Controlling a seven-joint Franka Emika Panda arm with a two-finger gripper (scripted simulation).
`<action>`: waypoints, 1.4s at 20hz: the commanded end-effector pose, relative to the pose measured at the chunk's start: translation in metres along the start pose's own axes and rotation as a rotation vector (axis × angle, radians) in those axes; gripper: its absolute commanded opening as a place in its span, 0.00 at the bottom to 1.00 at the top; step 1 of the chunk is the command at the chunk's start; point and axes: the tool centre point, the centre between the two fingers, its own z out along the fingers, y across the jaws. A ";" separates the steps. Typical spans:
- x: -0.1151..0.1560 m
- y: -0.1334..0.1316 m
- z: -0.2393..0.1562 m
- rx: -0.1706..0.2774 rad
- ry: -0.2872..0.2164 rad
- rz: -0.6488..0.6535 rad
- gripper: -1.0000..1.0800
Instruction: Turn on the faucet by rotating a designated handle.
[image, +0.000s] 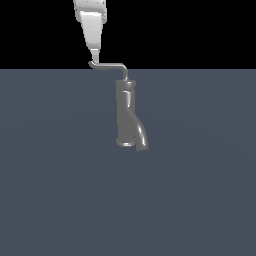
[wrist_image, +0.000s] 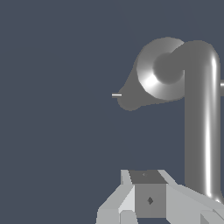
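Observation:
The grey faucet (image: 125, 112) stands upright on the floor, its curved spout (image: 142, 136) branching off low toward the exterior view's right. On top, the thin bent handle (image: 110, 65) reaches out to the exterior view's left and ends in a small hook. My gripper (image: 94, 56) comes down from above with its tip right at that hooked end. From the wrist view I look down on the faucet (wrist_image: 159, 72), and the handle (wrist_image: 202, 131) runs alongside my gripper (wrist_image: 147, 175). The fingers look pressed together with nothing between them; the rod lies beside them, not in them.
A flat blue-grey floor (image: 60, 175) spreads all around the faucet. The exterior view shows a black background above the floor's far edge. Nothing else stands on the floor.

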 end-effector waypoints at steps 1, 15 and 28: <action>0.000 0.006 0.000 0.000 0.000 0.000 0.00; -0.003 0.044 0.000 0.001 0.000 0.000 0.00; -0.002 0.070 0.000 0.005 0.001 -0.004 0.00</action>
